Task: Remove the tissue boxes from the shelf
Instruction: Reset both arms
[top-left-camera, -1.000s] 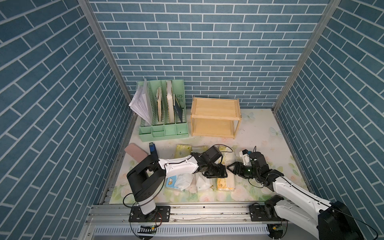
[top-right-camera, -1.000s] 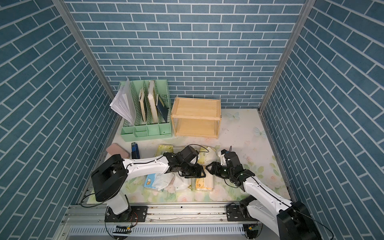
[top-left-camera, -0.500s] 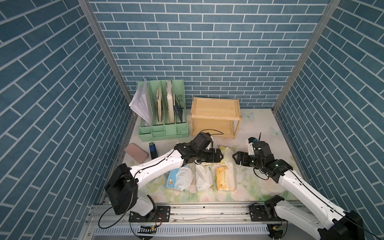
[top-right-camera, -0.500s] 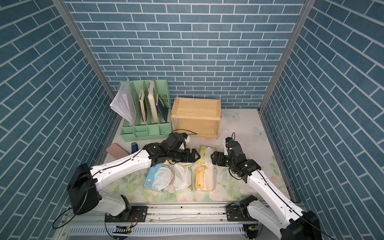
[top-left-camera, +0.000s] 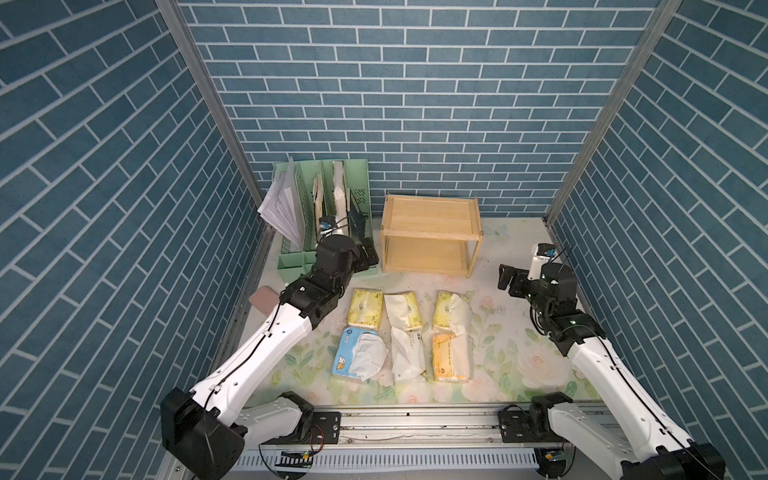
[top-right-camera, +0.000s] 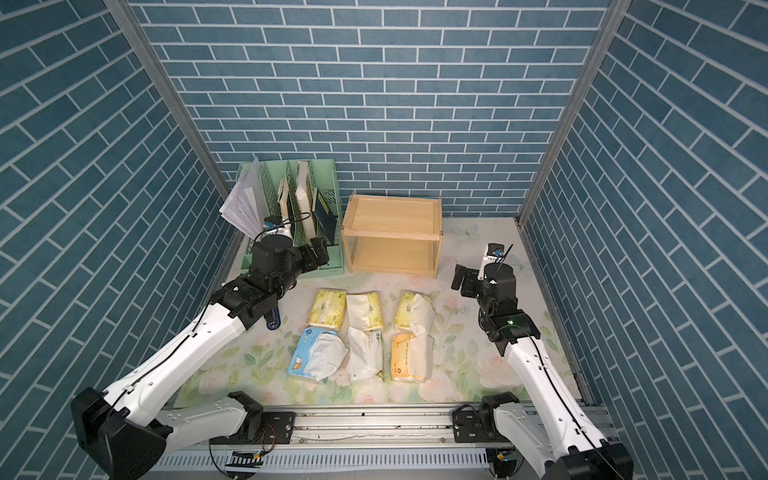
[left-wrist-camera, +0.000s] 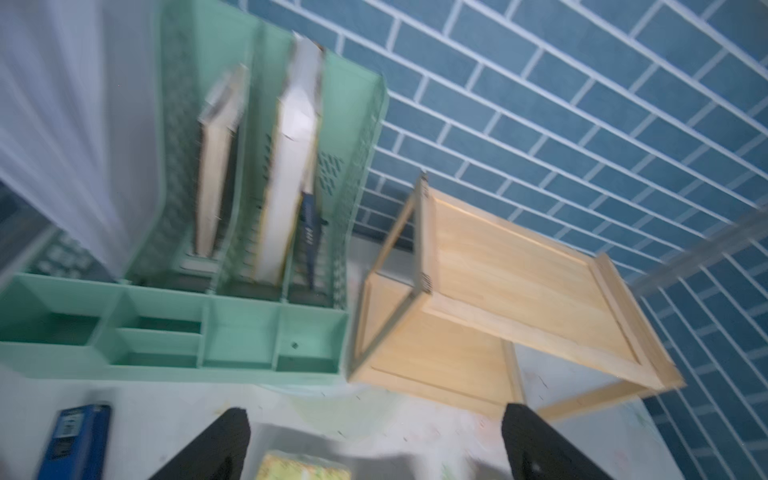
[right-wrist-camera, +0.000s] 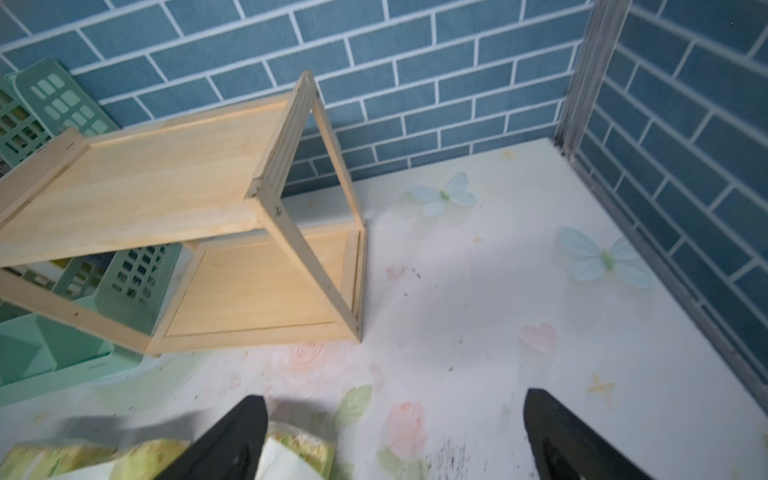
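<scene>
Collision worries us: left pincer (top-left-camera: 369, 258), spread and empty, hangs beside the organizer (top-left-camera: 358, 187) at ten o'clock and could knock it; right pincer (top-left-camera: 504, 278) spread too.

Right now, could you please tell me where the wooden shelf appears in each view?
In a top view: the shelf stands mid-picture against the back wall.
In a top view: shelf, same place.
Left wrist: shelf large, tilted, boards bare.
Right wrist: shelf large, seen from its end.
Shared landmark: the green organizer beside it.
</scene>
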